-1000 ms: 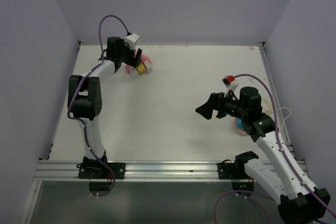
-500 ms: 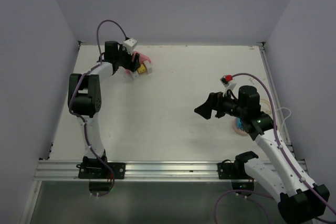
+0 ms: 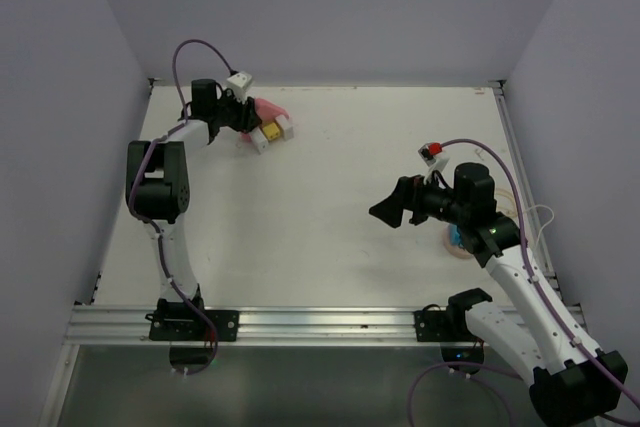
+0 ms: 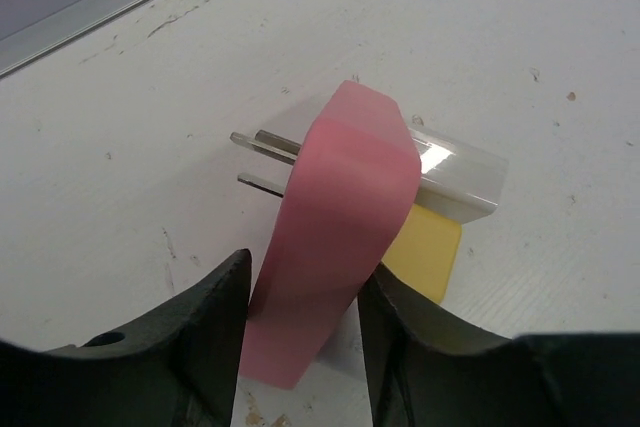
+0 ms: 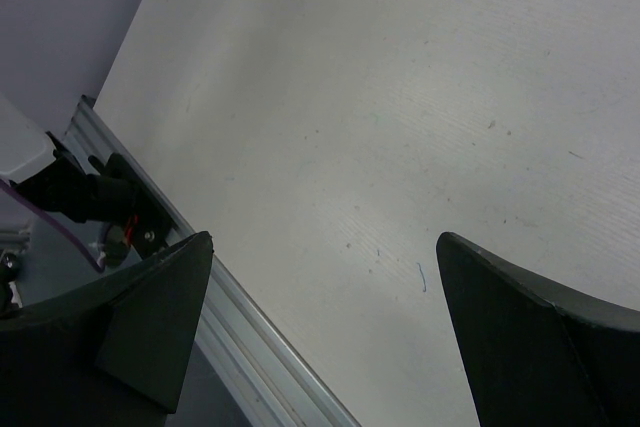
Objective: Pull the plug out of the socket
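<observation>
My left gripper (image 4: pixel 303 272) is closing on a pink block (image 4: pixel 340 217) at the table's far left. Behind the block lies a white piece (image 4: pixel 455 172), and three metal prongs (image 4: pixel 262 142) stick out to the block's left. A yellow piece (image 4: pixel 425 247) lies under them. In the top view the pink block (image 3: pixel 270 108) sits beside the white and yellow pieces (image 3: pixel 272 131), with the left gripper (image 3: pixel 250 114) on it. My right gripper (image 3: pixel 392 209) is open and empty above the table's right half; its wrist view shows the gripper (image 5: pixel 325 237) over bare table.
A small blue object on a round disc (image 3: pixel 456 238) lies under the right arm. Loose cables (image 3: pixel 525 209) are at the right edge. An aluminium rail (image 3: pixel 320 322) runs along the near edge.
The left wrist has come down and turned a little while closing on the pink block, and the white and yellow pieces turned slightly. The right arm has barely moved.
</observation>
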